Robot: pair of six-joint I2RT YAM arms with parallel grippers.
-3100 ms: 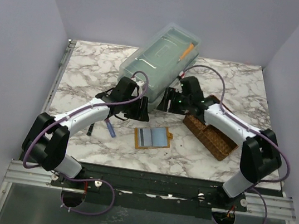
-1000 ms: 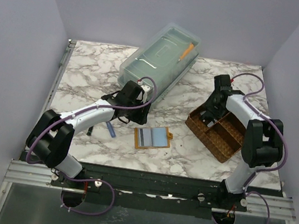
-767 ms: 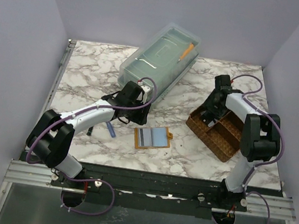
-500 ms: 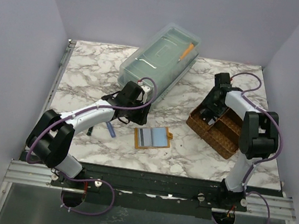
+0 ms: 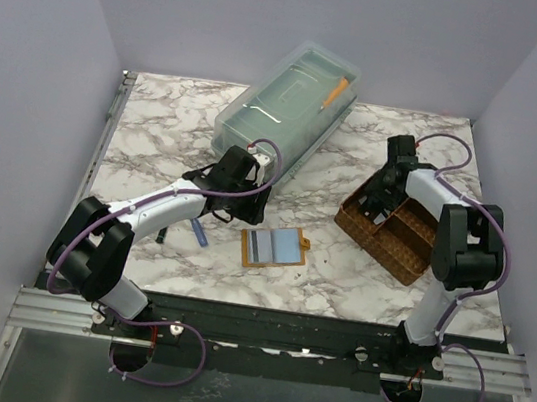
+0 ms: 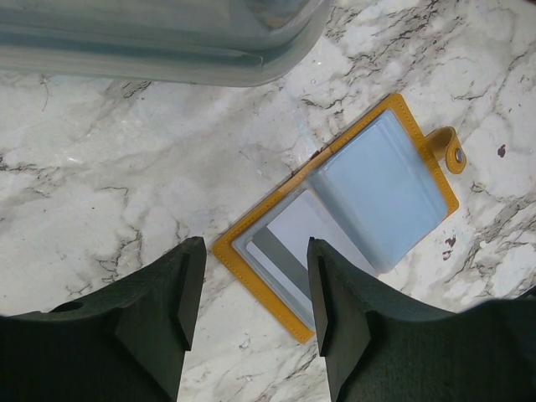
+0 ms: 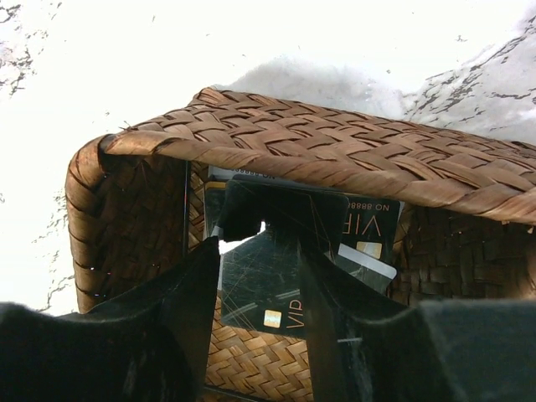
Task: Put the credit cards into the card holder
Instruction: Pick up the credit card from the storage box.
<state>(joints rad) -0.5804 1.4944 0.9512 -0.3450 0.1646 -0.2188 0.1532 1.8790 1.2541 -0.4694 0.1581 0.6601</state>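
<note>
The holder (image 5: 274,248) lies open and flat on the counter (image 5: 157,134), with bare marble on every side. Its long axis runs left-right and its snap tab points right. The box (image 5: 289,98) sits behind it, apart. The left fingers (image 6: 159,310) hover over the holder's rear-left corner, spread wide and empty. Right of the holder, the tray (image 7: 335,146) walls in the right fingers (image 7: 176,318). They are parted around dark, half-hidden cards (image 7: 268,289), and I cannot tell whether they grip one.
</note>
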